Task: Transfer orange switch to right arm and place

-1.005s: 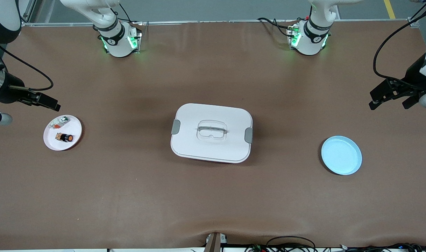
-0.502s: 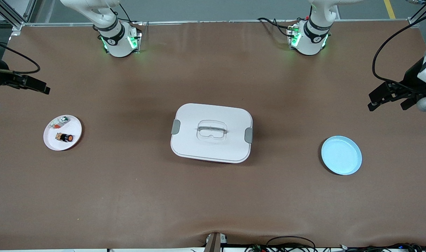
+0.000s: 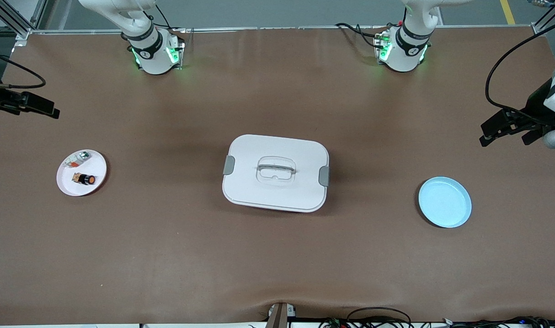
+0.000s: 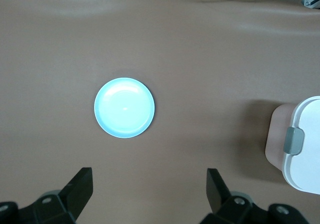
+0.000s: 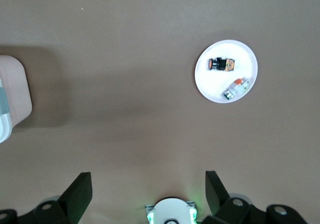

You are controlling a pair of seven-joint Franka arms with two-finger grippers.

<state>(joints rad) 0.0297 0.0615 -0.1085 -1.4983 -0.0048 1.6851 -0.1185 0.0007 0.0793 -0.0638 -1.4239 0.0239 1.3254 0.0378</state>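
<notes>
Pincers first: in the front view your left pincer point(image 3: 510, 130) hangs at three o'clock and your right pincer point(image 3: 43, 107) at nine, both open and empty. Your orange switch point(image 3: 85, 179) lies on the white plate point(image 3: 97, 182), so the job looks done. The left wrist view shows the blue plate point(image 4: 124, 107). The right wrist view alone shows the silvery part point(image 5: 235, 89) clearly beside the switch.

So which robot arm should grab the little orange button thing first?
Probably neither now; it looks already placed. The orange switch lies on the white plate at the right arm's end of the table, where the open right gripper hangs. The open left gripper is up near the blue plate.
</notes>
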